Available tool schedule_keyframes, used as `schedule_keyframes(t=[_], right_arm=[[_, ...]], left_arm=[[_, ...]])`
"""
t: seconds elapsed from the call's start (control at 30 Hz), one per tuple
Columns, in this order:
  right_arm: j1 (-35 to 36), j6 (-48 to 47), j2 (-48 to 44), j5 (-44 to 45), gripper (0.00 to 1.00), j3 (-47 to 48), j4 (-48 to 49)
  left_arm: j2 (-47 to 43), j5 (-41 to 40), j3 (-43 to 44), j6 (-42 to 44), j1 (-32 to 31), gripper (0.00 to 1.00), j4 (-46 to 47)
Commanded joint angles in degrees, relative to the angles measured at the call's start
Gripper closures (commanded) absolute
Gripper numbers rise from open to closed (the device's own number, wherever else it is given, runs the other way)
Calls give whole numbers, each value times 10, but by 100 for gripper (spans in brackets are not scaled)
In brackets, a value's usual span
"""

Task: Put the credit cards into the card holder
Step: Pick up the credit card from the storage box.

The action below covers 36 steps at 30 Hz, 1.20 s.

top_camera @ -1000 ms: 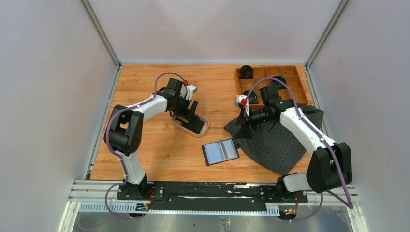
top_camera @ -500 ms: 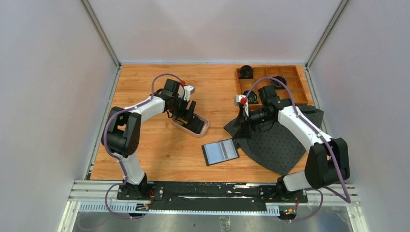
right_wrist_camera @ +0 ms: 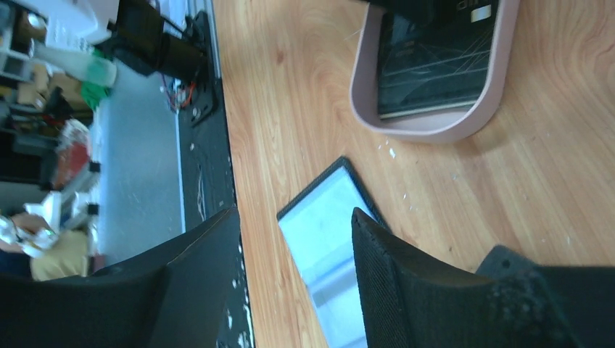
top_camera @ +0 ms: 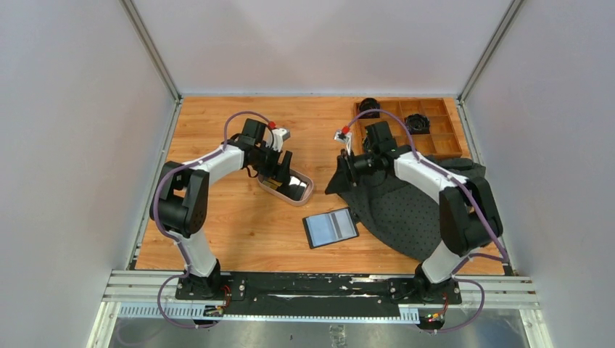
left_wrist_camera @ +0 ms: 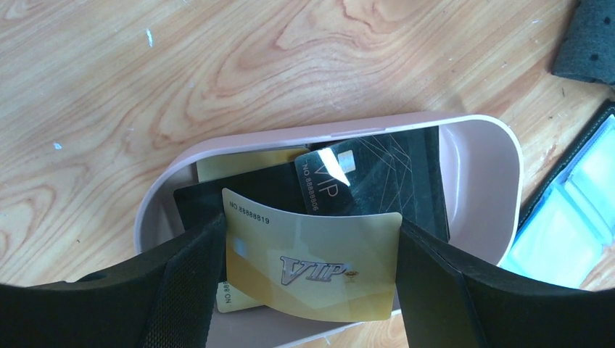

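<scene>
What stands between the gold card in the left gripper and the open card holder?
Nothing visible except the near rim of the pink tray. The left gripper holds the gold card over that tray, and only bare wood lies between it and the card holder. The right gripper hangs open farther right.

1. The tray (top_camera: pixel 307 191) sits on the desk (top_camera: pixel 239 225), left of centre.
2. The credit cards (left_wrist_camera: pixel 406 170) lie stacked in the tray. The uppermost card (left_wrist_camera: pixel 312 264) spans the gap between the jaws of the left gripper (top_camera: pixel 279 168), above the tray's left end.
3. The card holder (top_camera: pixel 331 228) lies opened flat on the desk, in front of the tray and to its right, apart from it.
4. The mat (top_camera: pixel 413 217) covers the right part of the desk, with its left edge just beside the card holder.
5. The compartment box (top_camera: pixel 444 142) stands behind the mat at the far right. A round part (top_camera: pixel 418 122) sits in one compartment.
6. The right gripper (top_camera: pixel 347 163) hangs over the mat's far left corner.
</scene>
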Motion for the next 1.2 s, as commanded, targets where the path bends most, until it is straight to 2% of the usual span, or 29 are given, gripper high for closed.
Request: schedule_keyframes(t=[0.0,0.07,0.23,0.43,0.53,0.77,1.17], right_arm=[[25,212,58,36,42,54,113],[29,277,90,51,49,82,128],[37,432,157,78,50,128,198],[50,510,212,149,54,181,202],[54,522,240,170,56,215,176],[66,522,298,180,55,274,114],[98,538,365,141,51,335,106]], left_arm=[[-8,23,-20,-9,6,23,-17],[-11,29,-23,-7,7,22,-16],[-15,48,-41,-3,12,21,-2],[-21,58,-49,-3,17,21,4],[-21,60,-50,-3,18,20,4],[-20,66,-51,-4,20,21,6],[-18,72,-51,-3,23,21,7]])
